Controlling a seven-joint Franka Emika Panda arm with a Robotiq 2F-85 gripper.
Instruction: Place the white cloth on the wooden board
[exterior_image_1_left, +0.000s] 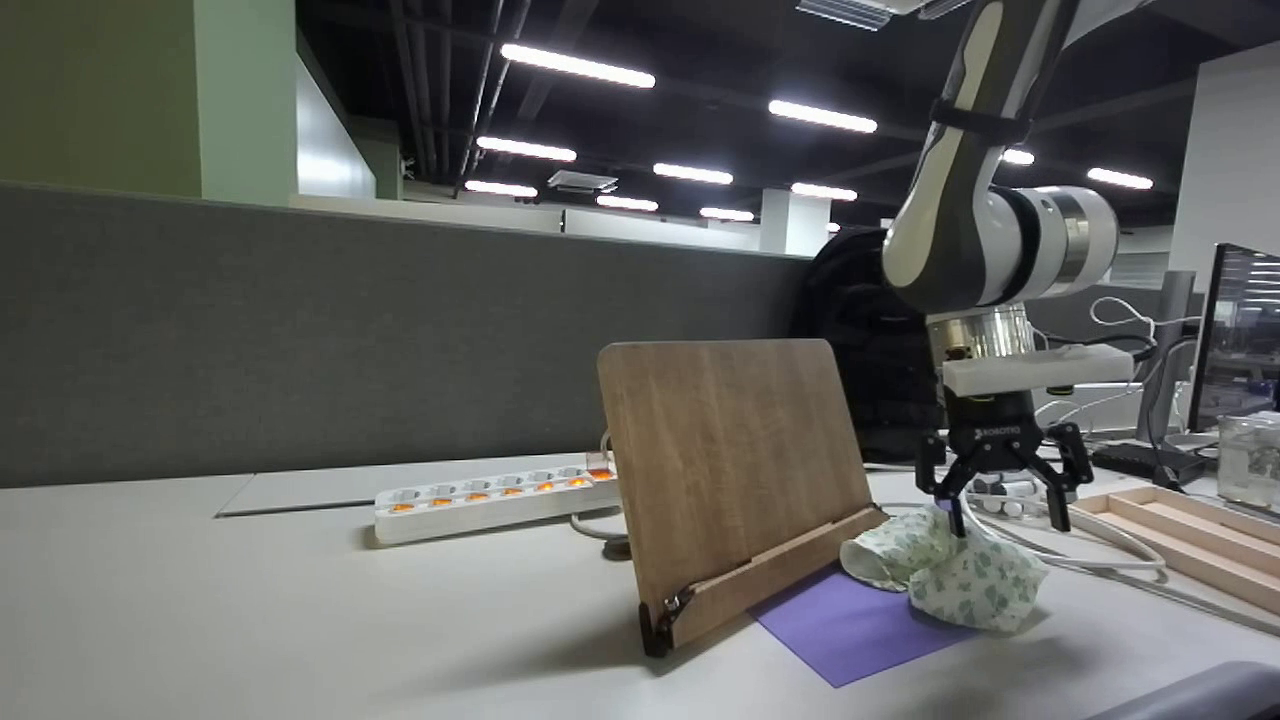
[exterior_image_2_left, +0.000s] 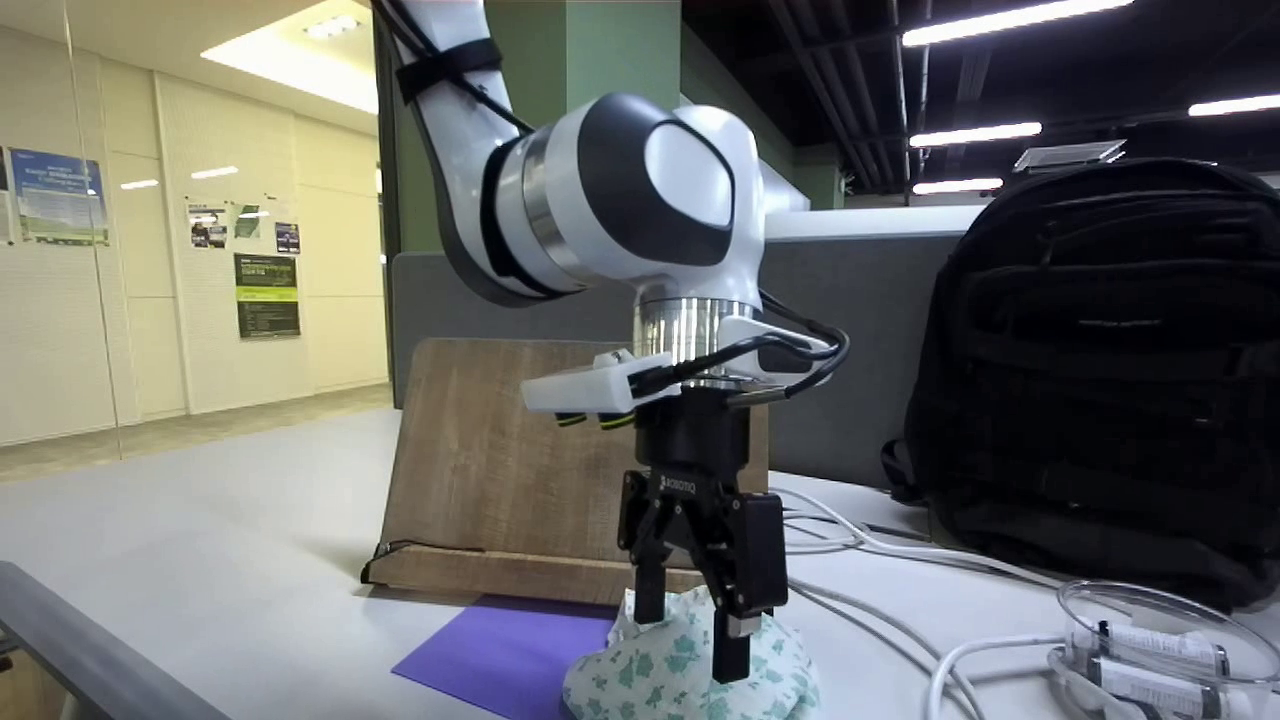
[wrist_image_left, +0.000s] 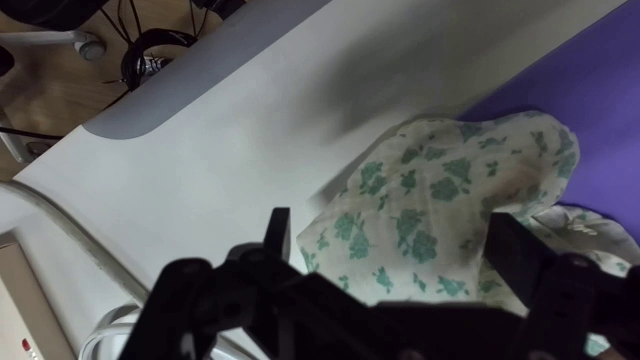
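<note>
The white cloth with green floral print (exterior_image_1_left: 980, 585) lies crumpled on the table, partly over a purple sheet; it also shows in an exterior view (exterior_image_2_left: 670, 670) and in the wrist view (wrist_image_left: 415, 215). The wooden board (exterior_image_1_left: 730, 450) stands tilted back on the table with a ledge along its bottom, and also shows in an exterior view (exterior_image_2_left: 500, 460). My gripper (exterior_image_1_left: 1008, 520) points down at the cloth with its fingers apart; in the wrist view (wrist_image_left: 387, 232) the cloth lies between and below the fingertips. Whether the fingertips touch the cloth I cannot tell.
The purple sheet (exterior_image_1_left: 850, 630) lies in front of the board. A white power strip (exterior_image_1_left: 490, 505) is behind the board. White cables (exterior_image_2_left: 880, 550), a clear container with bottles (exterior_image_2_left: 1160, 650), a wooden tray (exterior_image_1_left: 1190, 540) and a black backpack (exterior_image_2_left: 1110, 380) are near the gripper.
</note>
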